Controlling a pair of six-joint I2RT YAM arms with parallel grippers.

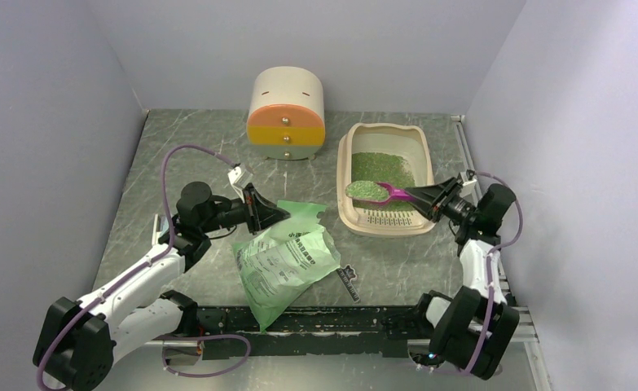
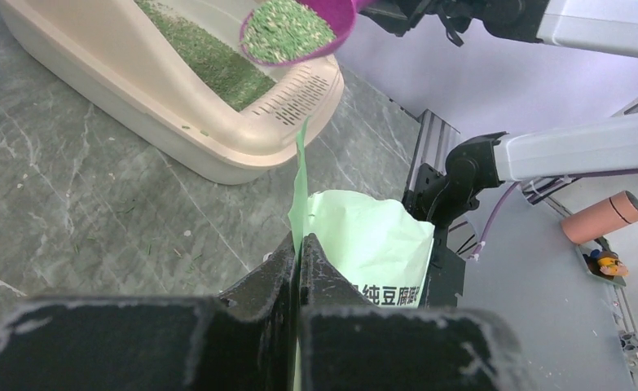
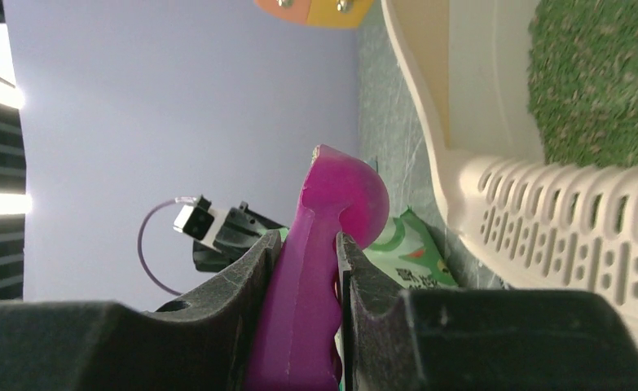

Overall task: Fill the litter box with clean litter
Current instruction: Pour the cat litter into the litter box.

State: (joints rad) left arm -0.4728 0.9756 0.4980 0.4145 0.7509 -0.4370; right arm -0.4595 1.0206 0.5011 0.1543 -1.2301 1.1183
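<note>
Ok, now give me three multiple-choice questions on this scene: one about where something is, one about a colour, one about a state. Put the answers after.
1. Where is the loaded scoop?
A) above the litter box
B) inside a drawer
C) flat on the table

2. What colour is the scoop?
A) blue
B) magenta
C) yellow

3. What is the left gripper doing?
A) open and empty
B) shut on the scoop
C) shut on the edge of the bag

Answers:
1 A: in the top view its bowl hangs over the box near the slotted end.
2 B: the handle between the right fingers is plainly magenta.
3 C: the left wrist view shows the green film pinched between closed fingers.
</note>
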